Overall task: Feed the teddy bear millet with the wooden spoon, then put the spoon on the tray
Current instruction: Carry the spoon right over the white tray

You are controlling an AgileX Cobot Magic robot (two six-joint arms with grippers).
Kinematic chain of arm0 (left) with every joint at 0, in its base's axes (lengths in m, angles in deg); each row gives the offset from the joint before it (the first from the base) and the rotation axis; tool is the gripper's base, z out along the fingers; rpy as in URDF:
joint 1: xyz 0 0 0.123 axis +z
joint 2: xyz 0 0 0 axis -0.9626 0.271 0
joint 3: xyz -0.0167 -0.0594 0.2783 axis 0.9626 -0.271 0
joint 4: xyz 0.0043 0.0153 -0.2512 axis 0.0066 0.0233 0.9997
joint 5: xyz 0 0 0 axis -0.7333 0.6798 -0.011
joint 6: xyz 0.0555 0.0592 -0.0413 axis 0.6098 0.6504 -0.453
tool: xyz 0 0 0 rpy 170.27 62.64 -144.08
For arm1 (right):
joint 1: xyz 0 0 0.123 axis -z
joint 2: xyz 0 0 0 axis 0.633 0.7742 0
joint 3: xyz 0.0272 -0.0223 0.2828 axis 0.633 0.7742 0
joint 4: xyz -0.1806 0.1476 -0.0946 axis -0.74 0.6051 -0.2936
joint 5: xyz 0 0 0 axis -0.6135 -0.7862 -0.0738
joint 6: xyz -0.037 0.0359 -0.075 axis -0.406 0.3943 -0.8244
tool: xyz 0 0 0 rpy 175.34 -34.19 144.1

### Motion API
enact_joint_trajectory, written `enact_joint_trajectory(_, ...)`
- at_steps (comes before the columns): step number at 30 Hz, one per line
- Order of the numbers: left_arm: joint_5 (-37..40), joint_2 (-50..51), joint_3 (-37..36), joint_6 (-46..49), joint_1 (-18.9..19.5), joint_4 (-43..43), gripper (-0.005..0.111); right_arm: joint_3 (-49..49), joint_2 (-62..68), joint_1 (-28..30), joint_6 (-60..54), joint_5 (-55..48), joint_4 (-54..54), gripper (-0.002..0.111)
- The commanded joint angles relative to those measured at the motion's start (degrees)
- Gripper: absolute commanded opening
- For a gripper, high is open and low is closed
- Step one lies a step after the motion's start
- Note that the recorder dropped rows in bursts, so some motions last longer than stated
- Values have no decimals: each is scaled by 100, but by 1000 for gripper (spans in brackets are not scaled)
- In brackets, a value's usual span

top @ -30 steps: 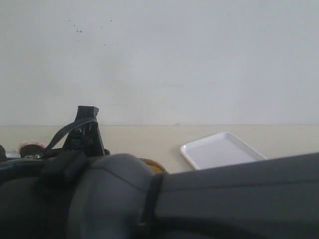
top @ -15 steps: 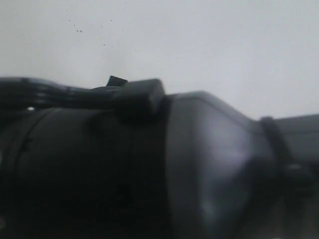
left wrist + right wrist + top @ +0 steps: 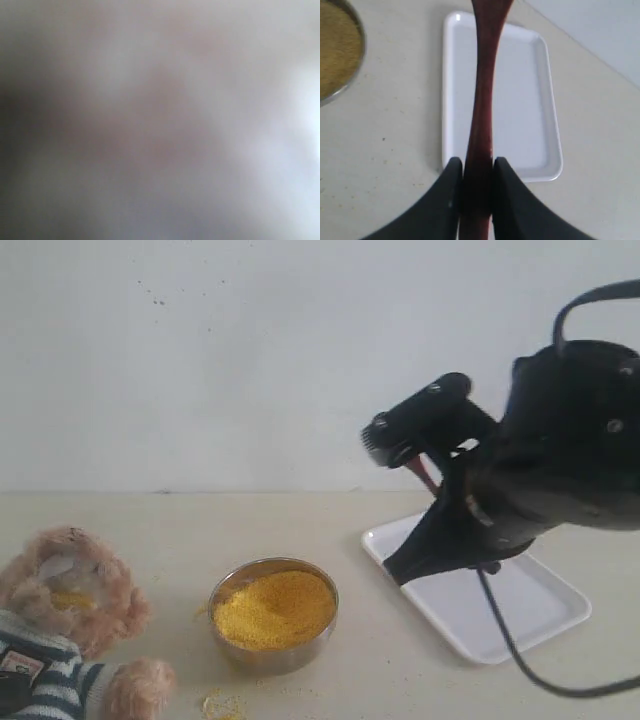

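You have the teddy bear (image 3: 60, 615) at far left, the bowl (image 3: 270, 656) holding the millet (image 3: 275, 608) just right of it, and the tray (image 3: 535, 605) farther right. Your right gripper (image 3: 477, 164) holds the wooden spoon (image 3: 482, 90) above the tray.

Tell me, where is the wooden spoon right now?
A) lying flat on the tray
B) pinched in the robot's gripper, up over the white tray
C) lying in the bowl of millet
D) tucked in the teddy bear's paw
B: in the right wrist view the right gripper clamps the handle of the wooden spoon between its two black fingers, with the tray lying beneath it.
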State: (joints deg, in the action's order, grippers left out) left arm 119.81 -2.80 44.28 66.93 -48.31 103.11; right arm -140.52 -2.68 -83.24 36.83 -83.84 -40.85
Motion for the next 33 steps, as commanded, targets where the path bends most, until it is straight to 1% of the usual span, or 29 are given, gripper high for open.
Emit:
enact_joint_trajectory(1, 72, -41, -13, 27, 7, 108, 4, 60, 191, 1281, -491, 1012, 813, 0)
enact_joint_trajectory(2, 72, -41, -13, 27, 7, 108, 4, 60, 357, 1606, -751, 1295, 1087, 0)
enact_joint_trajectory(4, 72, -41, -13, 27, 7, 108, 4, -14, 791, 2051, -1342, 1513, 1652, 0)
enact_joint_trajectory(6, 72, -41, -13, 27, 7, 108, 4, -184, 1207, 2177, -1713, 1484, 1975, 0)
enact_joint_trajectory(12, 72, -41, -13, 27, 7, 108, 4, -976, 2371, 2214, -1996, 1402, 2314, 0)
enact_joint_trajectory(20, 72, -41, -13, 27, 7, 108, 4, -1710, 3196, 2222, -2151, 1259, 2374, 0)
enact_joint_trajectory(33, 72, -41, -13, 27, 7, 108, 4, -1821, 3633, 2286, -2164, 1222, 2396, 0)
